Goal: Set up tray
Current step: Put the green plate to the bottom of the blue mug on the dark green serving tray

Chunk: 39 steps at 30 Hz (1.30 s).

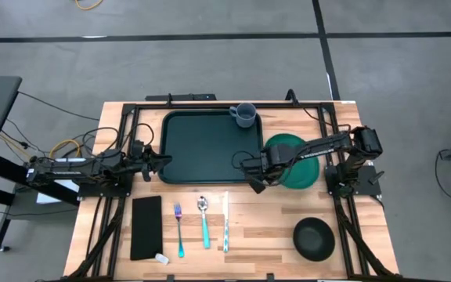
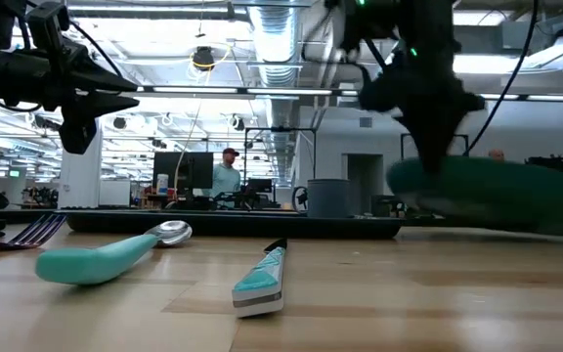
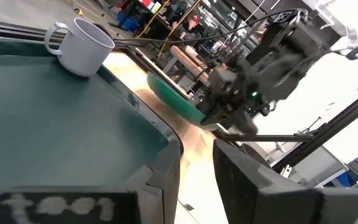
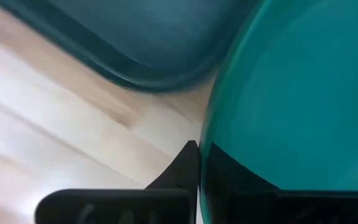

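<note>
The dark green tray [image 1: 202, 149] lies flat on the table's far middle, with a grey cup [image 1: 245, 115] standing in its far right corner. A round green plate [image 1: 297, 160] is just right of the tray. My right gripper [image 1: 258, 174] is shut on the plate's edge, close to the tray's near right corner [image 4: 135, 37]. My left gripper [image 1: 153, 160] hovers open at the tray's left rim, raised above the table in the low view [image 2: 106, 88], touching nothing. My right gripper pinches the plate's rim [image 4: 207, 162] on the side nearest the tray, one finger [image 4: 182, 171] outside the rim and one on the plate's upper face. The fingers point nearly straight down, the arm reaching across the plate from the table's right. The held side [image 2: 409, 186] is raised off the table.
Near the table's front edge lie a black napkin [image 1: 147, 227], a teal fork [image 1: 178, 229], spoon [image 1: 204, 223] and knife [image 1: 225, 223], side by side. A black bowl [image 1: 314, 238] sits at the near right. People stand in the room beyond the table.
</note>
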Motion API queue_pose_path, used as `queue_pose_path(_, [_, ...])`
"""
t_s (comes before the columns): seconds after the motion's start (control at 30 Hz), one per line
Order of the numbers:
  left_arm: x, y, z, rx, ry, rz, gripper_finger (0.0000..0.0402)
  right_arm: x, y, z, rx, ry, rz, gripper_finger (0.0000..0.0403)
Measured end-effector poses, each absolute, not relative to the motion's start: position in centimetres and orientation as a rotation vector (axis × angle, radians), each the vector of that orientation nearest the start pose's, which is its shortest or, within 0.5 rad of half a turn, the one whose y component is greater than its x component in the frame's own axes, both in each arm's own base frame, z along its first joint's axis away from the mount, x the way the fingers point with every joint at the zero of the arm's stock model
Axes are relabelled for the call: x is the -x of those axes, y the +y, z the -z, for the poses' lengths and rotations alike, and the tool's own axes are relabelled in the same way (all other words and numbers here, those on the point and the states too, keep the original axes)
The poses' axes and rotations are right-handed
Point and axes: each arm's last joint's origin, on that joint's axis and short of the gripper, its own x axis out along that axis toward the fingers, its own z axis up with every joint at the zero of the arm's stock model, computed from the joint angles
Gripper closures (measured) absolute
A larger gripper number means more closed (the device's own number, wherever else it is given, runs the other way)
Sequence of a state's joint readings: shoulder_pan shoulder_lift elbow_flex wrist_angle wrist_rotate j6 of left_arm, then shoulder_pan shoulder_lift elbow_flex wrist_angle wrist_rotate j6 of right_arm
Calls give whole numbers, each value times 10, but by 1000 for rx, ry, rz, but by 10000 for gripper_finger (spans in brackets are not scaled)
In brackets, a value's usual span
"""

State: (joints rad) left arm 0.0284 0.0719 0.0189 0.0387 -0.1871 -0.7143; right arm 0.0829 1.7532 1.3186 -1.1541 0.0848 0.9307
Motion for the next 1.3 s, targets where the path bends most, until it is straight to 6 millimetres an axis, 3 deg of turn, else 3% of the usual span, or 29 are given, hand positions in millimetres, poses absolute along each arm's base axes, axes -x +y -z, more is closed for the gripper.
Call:
queue_pose_path(0.53, [-101,8,-168,710,-66,-212,317,-337,36,-275,-148,1351,238,402])
queue_pose_path(0.87, [-101,8,-168,709,-67,-212,317,-343,49,-289,206,1279,-140,403])
queue_pose_path(1.0, [-101,8,-168,709,-67,-212,317,-354,48,-277,275,1276,-190,403])
queue_pose_path(1.3, [-101,8,-168,708,-66,-215,317,-383,31,-218,278,1419,-182,403])
